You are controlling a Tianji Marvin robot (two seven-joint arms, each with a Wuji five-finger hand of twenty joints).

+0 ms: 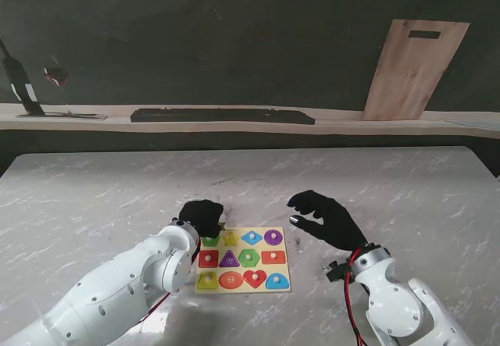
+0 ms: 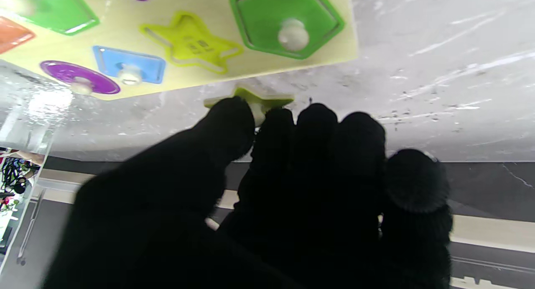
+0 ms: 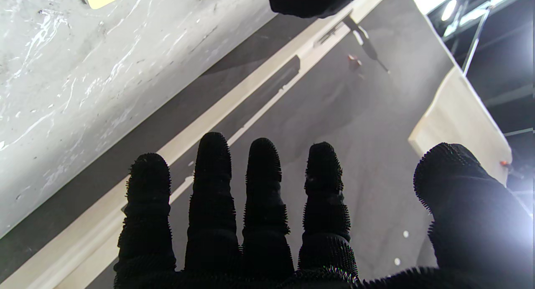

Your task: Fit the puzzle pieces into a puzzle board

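The yellow puzzle board [image 1: 244, 290] lies on the marble table between my arms, with coloured knobbed pieces set in it. In the left wrist view its star slot [image 2: 192, 44] is empty, beside a green pentagon piece [image 2: 288, 23]. A yellow-green star piece [image 2: 250, 100] is held in the air just off the board's far edge. My left hand [image 1: 201, 217] is over it, thumb and index fingertips [image 2: 230, 121] closed around its white knob. My right hand [image 1: 324, 217] hovers to the right of the board, open, fingers spread and holding nothing.
A wooden plank [image 1: 414, 69] leans against the back wall on the right. A long black bar [image 1: 223, 115] lies on the ledge behind the table. A bottle [image 1: 19, 80] and a glass stand at the far left.
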